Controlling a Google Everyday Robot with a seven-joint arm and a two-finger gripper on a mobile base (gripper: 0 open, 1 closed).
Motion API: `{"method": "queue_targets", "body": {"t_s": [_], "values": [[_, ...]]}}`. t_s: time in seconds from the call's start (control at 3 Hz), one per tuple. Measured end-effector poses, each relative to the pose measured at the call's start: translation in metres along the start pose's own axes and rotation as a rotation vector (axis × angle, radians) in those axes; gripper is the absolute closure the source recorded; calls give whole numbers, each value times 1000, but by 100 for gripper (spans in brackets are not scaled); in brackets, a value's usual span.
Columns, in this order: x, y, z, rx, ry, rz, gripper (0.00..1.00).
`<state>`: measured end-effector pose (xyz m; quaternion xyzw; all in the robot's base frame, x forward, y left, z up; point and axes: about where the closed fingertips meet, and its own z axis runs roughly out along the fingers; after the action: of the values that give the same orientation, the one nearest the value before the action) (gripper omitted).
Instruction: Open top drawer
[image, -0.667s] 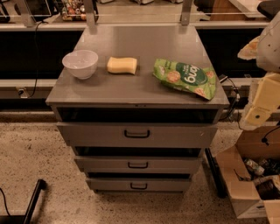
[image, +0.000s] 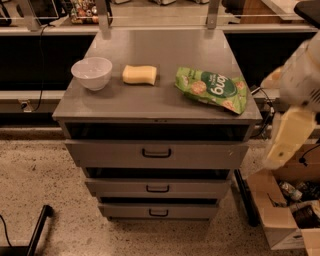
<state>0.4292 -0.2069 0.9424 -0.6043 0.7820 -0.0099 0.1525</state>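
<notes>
top drawer (image: 200, 155) | grey, slightly ajar (dark loop handle (image: 156, 153) centred) | pincer (image: 288, 137) right

Dim warm light, end effector (image: 286, 140) right

I see a flat grey cabinet top (image: 155, 107) in the middle of the frame. Three things sit on it in a row. A white bowl (image: 92, 73) is on the left. A yellow sponge (image: 139, 74) lies just beside it. A green snack bag (image: 212, 89) lies flat on the right, near the edge.

Low in the frame are two small grey drawers, the middle drawer (image: 200, 188) and the bottom drawer (image: 130, 211). Each has a little dark handle.

The floor (image: 40, 175) is pale with dark spots. A black bar (image: 39, 231) leans at the lower left. An open cardboard box (image: 272, 222) with bits inside sits at the lower right. Three metal posts (image: 104, 17) stand at the top.
</notes>
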Motion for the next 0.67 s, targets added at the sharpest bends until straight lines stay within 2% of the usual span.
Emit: {"method": "queue_targets", "body": {"t_s": [0.33, 0.67], "values": [[-10, 40, 46, -34, -90, -39, 0], [-4, 48, 73, -30, -98, -37, 0]]}}
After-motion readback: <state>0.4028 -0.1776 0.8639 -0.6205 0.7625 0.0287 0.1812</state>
